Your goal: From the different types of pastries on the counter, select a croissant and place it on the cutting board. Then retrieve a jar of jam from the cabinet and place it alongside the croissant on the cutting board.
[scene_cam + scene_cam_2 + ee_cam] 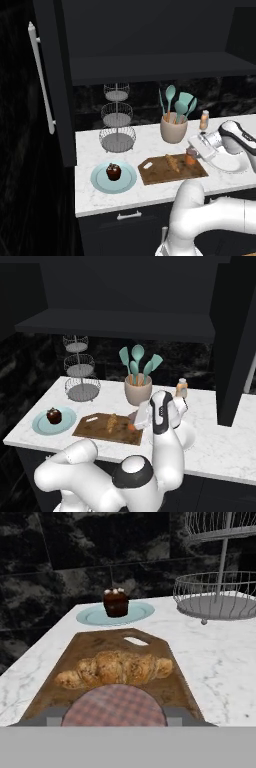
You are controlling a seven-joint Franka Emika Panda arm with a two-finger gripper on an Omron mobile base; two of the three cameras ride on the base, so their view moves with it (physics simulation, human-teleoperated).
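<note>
Two things on the cutting board (156,175) | croissant (116,669) mid-board | gripper (196,152) clamped round jam jar (190,157) at its 3 o'clock end | cupcake (113,172) at 9 o'clock

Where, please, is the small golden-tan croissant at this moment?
The small golden-tan croissant lies on the brown wooden cutting board, left of the small orange jam jar in the left base view; in the hand view it lies just beyond the jar's checked lid.

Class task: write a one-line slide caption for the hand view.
Gripper holds the jam jar over the cutting board, beside the croissant.
</note>
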